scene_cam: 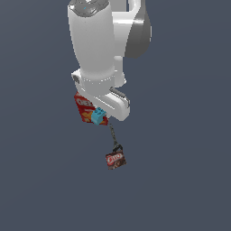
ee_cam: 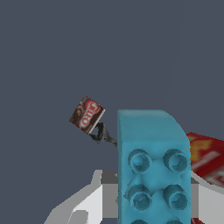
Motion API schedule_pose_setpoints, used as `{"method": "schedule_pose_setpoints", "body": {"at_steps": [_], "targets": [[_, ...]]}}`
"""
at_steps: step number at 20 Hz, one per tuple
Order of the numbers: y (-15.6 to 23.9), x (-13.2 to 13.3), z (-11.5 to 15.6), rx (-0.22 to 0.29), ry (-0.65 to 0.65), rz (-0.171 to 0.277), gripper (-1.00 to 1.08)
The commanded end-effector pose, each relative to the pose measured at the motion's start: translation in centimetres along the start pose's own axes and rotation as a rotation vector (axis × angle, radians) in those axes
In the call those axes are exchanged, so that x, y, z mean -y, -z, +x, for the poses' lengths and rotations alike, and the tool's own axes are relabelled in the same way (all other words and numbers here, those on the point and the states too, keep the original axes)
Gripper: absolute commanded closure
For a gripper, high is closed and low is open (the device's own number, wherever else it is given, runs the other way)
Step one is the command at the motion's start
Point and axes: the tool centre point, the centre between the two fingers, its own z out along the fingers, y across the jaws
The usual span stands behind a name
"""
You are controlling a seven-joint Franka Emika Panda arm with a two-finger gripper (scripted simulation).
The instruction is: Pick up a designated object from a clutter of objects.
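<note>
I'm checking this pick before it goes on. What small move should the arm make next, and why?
Probably a short straight lift. In the wrist view the cyan brick fills the space between the pale gripper parts, so it looks gripped. The exterior view shows the brick right by the red cracker box, so rising before moving sideways should keep clear of it.

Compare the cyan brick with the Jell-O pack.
The cyan brick is plain blue with round studs; the Jell-O pack is dark brown with a printed logo. The brick sits at the gripper, in front of the red Cheez-It box; the pack lies apart, nearer the exterior camera, at the end of a thin dark wrench. Both look far smaller than the box.
</note>
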Motion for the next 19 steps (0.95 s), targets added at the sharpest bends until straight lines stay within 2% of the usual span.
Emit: {"method": "schedule_pose_setpoints", "body": {"at_steps": [1,10,19], "targets": [[1.9,-0.3,1.3,0.000,0.001,-0.001,1.08],[6.1,-0.7,4.3,-0.001,0.000,-0.002,1.08],[7.2,-0.8,5.2,-0.001,0.000,-0.002,1.08]]}}
